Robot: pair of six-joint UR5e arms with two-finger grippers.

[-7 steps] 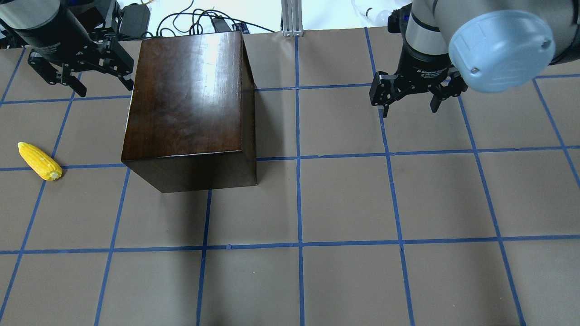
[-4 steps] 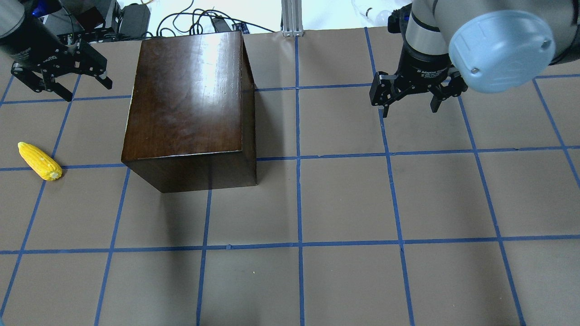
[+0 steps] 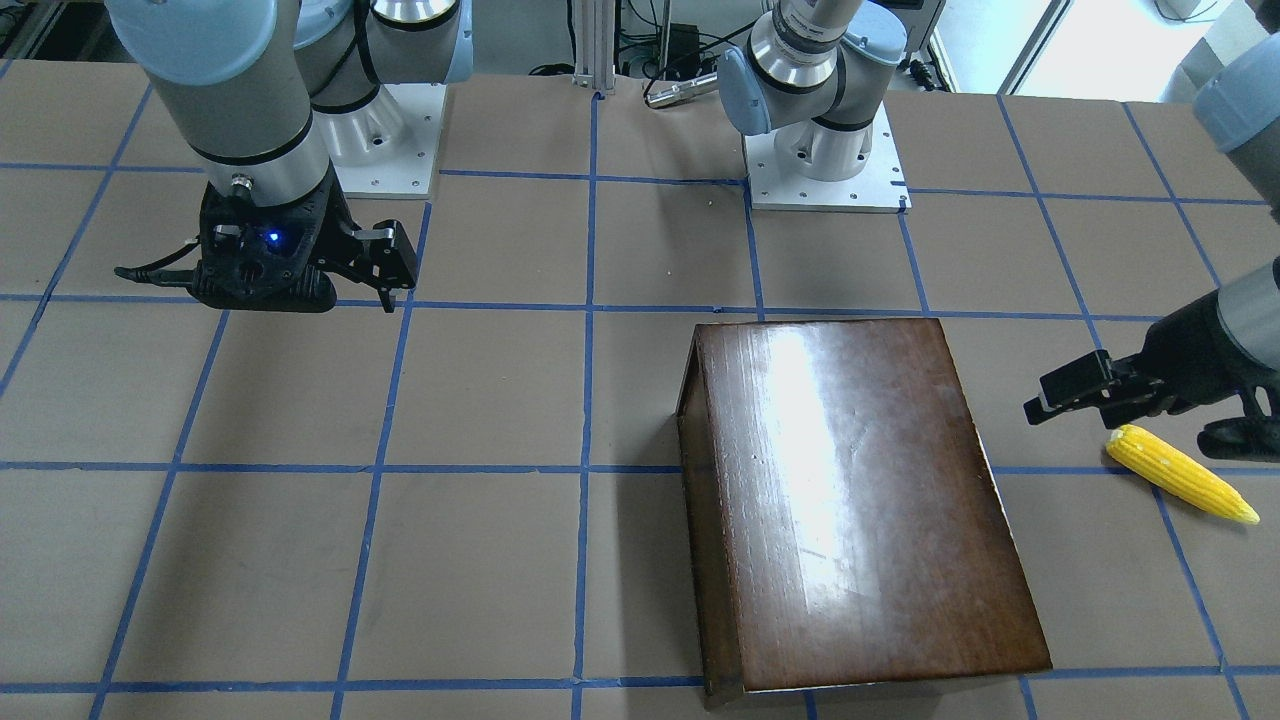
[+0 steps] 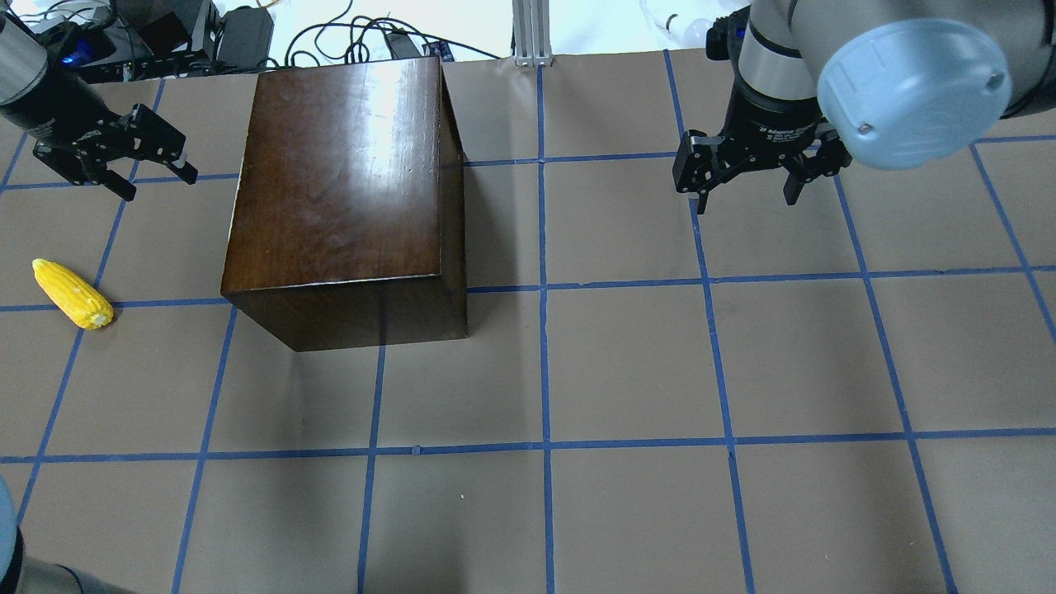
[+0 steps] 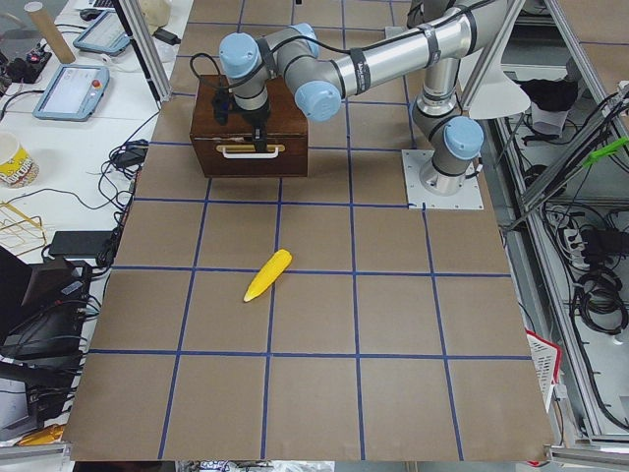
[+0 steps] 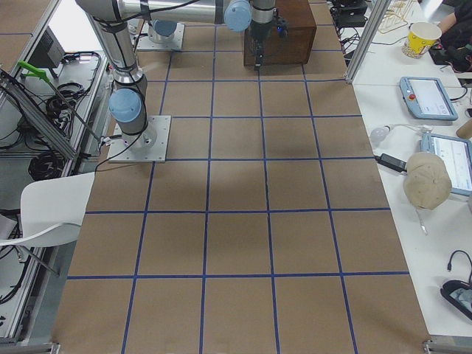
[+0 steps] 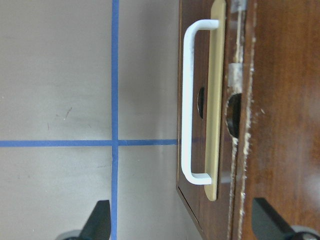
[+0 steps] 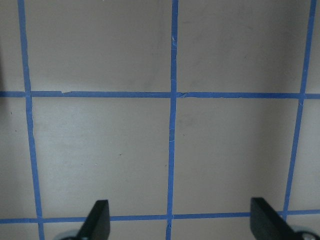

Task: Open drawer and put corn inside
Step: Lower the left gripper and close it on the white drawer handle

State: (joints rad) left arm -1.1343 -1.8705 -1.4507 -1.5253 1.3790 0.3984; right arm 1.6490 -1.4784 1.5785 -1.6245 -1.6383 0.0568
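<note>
The dark-brown cabinet (image 4: 342, 181) stands at the table's back left. Its drawer front (image 7: 200, 60) with a white handle (image 7: 186, 100) faces the robot's left and looks shut; it also shows in the exterior left view (image 5: 221, 162). My left gripper (image 4: 157, 183) is open and empty, apart from the cabinet on its handle side; in the left wrist view (image 7: 182, 225) the handle lies just ahead between its fingers. The yellow corn (image 4: 73, 294) lies on the table nearer the robot, also seen from the front (image 3: 1180, 473). My right gripper (image 4: 747, 200) is open and empty, hovering far right.
The brown paper table (image 4: 627, 371) is marked with a blue tape grid. Cables and devices (image 4: 247, 33) lie beyond the far edge behind the cabinet. The right wrist view shows only bare table (image 8: 100, 150) under the right gripper (image 8: 182, 227).
My left gripper has moved left, away from the cabinet's far-left corner, and come down lower beside its handle side. The right arm, corn and cabinet have not moved.
</note>
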